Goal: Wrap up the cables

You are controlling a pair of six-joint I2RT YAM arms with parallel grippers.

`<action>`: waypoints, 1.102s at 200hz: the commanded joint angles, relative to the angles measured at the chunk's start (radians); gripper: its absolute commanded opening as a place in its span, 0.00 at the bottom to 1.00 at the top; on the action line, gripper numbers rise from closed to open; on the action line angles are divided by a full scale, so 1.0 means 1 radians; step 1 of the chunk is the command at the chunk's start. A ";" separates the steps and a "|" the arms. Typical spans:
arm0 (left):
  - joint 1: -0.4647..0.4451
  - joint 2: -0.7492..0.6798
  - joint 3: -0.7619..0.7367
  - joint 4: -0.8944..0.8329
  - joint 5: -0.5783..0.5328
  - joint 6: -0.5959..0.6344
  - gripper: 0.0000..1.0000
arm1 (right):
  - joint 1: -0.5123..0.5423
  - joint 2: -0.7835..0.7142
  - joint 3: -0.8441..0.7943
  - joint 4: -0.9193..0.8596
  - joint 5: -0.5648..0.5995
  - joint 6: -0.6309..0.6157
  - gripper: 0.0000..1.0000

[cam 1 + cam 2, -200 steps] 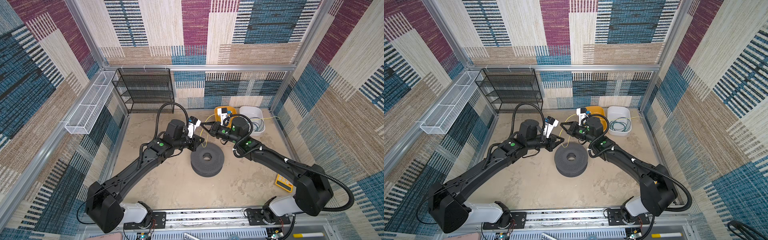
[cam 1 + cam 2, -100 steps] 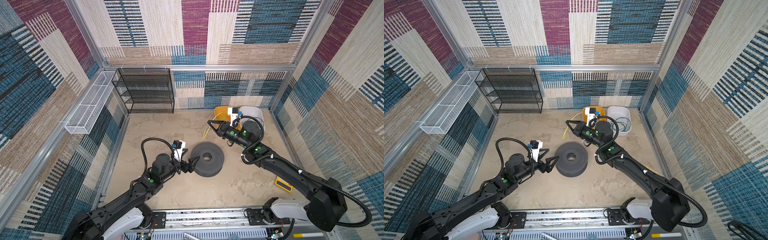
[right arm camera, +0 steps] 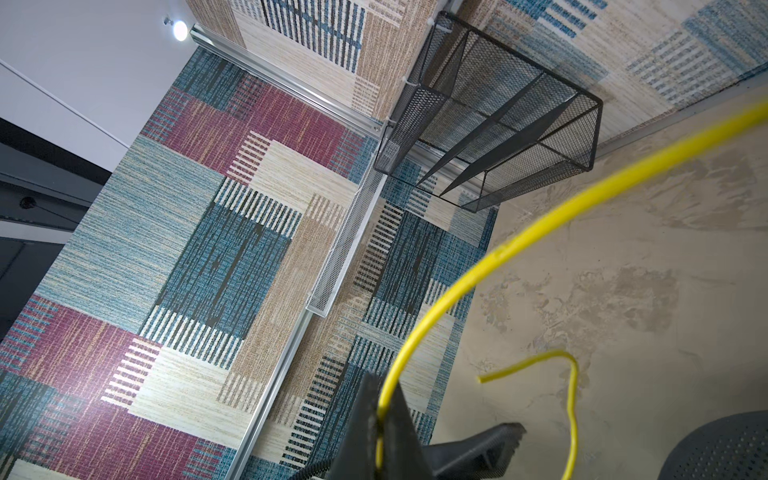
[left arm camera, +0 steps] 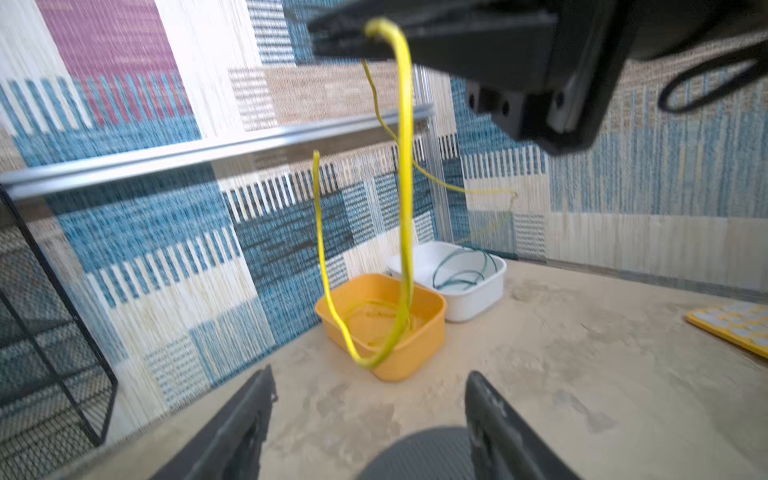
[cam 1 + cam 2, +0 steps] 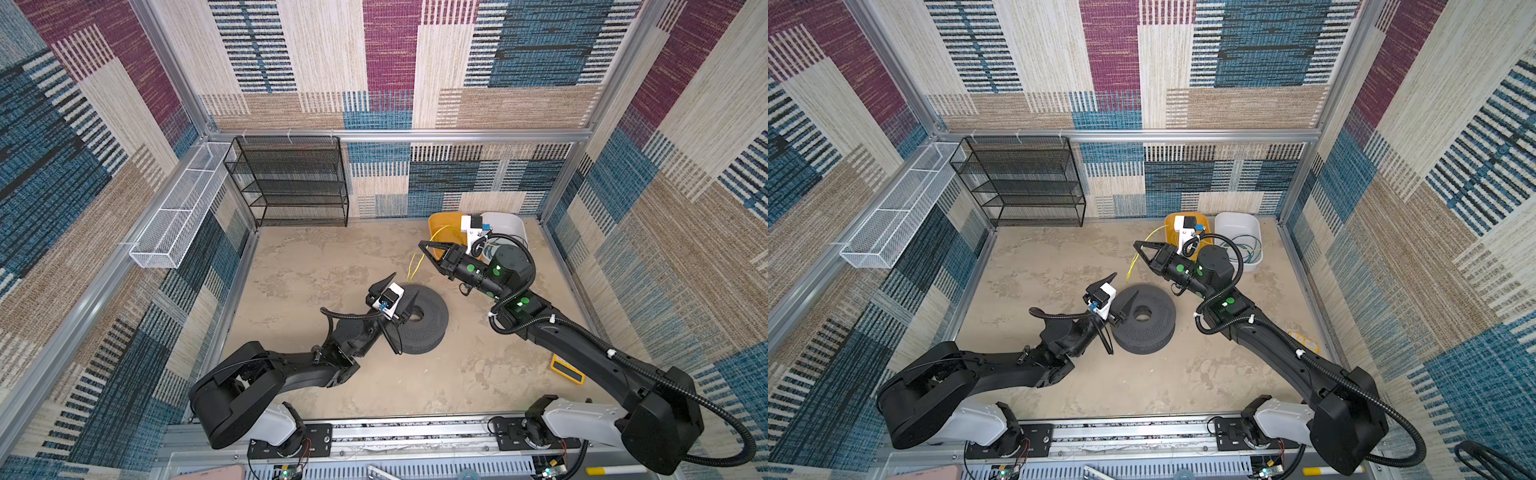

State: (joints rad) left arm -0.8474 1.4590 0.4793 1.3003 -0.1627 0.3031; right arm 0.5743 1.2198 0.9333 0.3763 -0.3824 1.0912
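Yellow cable apparently in right pincer

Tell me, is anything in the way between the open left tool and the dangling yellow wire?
Nothing visible. The yellow wire hangs free from the shut right tool, with only open air over the table between it and the left tool. The black ring lies under that tool, not in its path.

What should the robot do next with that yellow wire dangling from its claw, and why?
Probably move the open left gripper up to pinch the hanging loop of the yellow cable. The right gripper is shut on it, raised above the table, its free end dangles loose, and the left jaws face that loop. A second grip should help control winding.
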 commanded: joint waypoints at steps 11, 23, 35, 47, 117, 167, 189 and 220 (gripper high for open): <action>-0.004 0.051 0.067 0.109 -0.007 0.115 0.68 | 0.002 -0.022 -0.008 0.027 -0.011 0.007 0.00; -0.004 0.072 0.081 0.110 -0.003 0.111 0.62 | 0.002 -0.026 -0.008 0.026 -0.012 0.009 0.00; -0.004 0.086 0.082 0.109 -0.005 0.105 0.55 | 0.001 -0.034 -0.009 0.023 -0.010 0.008 0.00; -0.003 0.097 0.081 0.110 -0.007 0.100 0.46 | 0.001 -0.041 -0.007 0.017 -0.010 0.005 0.00; -0.005 0.055 0.055 0.110 -0.019 0.087 0.26 | 0.002 -0.052 -0.035 0.021 -0.014 0.018 0.00; -0.007 0.051 0.030 0.109 -0.045 0.107 0.00 | 0.001 -0.062 -0.028 0.007 0.009 0.004 0.00; -0.011 0.010 -0.016 0.109 -0.071 0.075 0.00 | -0.002 -0.055 0.032 -0.063 0.053 -0.066 0.00; -0.013 -0.151 -0.074 -0.091 -0.099 -0.055 0.00 | -0.019 -0.006 0.120 -0.136 0.108 -0.167 0.00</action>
State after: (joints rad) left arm -0.8604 1.4090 0.4286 1.3746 -0.2020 0.3595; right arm 0.5705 1.1866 0.9962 0.2256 -0.3660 1.0225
